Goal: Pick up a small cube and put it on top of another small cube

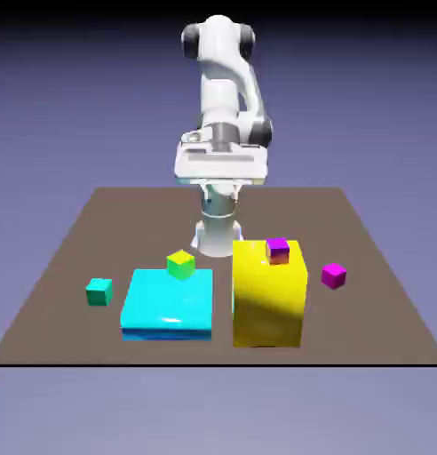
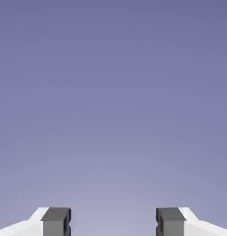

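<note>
The small teal-green cube (image 1: 99, 291) sits on the brown table (image 1: 89, 227) at the exterior view's left, beside the flat cyan block. A yellow-green small cube (image 1: 180, 263) rests on that cyan block's far edge. My gripper (image 1: 222, 182) hangs high above the table's far middle, well away from every cube. The hand view holds only the blue-violet backdrop. There my gripper (image 2: 113, 222) is open, its two grey fingertips (image 2: 55, 221) wide apart with nothing between them.
A flat cyan block (image 1: 167, 307) lies at front centre. Beside it, toward the exterior view's right, stands a tall yellow block (image 1: 269, 298) with a magenta cube (image 1: 277, 250) on top. Another magenta cube (image 1: 334, 275) sits on the table further right.
</note>
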Controlling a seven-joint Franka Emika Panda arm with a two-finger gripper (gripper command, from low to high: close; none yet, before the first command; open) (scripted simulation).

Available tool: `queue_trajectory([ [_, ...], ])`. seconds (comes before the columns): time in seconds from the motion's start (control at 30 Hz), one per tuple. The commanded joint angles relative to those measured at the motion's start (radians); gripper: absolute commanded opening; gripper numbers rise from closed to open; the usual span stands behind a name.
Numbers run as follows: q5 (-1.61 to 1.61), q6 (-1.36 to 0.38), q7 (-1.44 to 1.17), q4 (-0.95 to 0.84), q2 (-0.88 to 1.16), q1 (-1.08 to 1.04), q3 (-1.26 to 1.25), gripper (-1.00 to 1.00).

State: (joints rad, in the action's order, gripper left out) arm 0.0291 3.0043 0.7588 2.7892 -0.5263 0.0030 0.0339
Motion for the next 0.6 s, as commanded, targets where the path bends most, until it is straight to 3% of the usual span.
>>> queue_trajectory([
  [0.0, 0.024, -0.027, 0.015, -0.017, 0.036, -0.007, 0.028, 0.0],
  [0.57, 0.434, -0.488, 0.265, -0.31, 0.652, -0.134, 0.506, 0.0],
])
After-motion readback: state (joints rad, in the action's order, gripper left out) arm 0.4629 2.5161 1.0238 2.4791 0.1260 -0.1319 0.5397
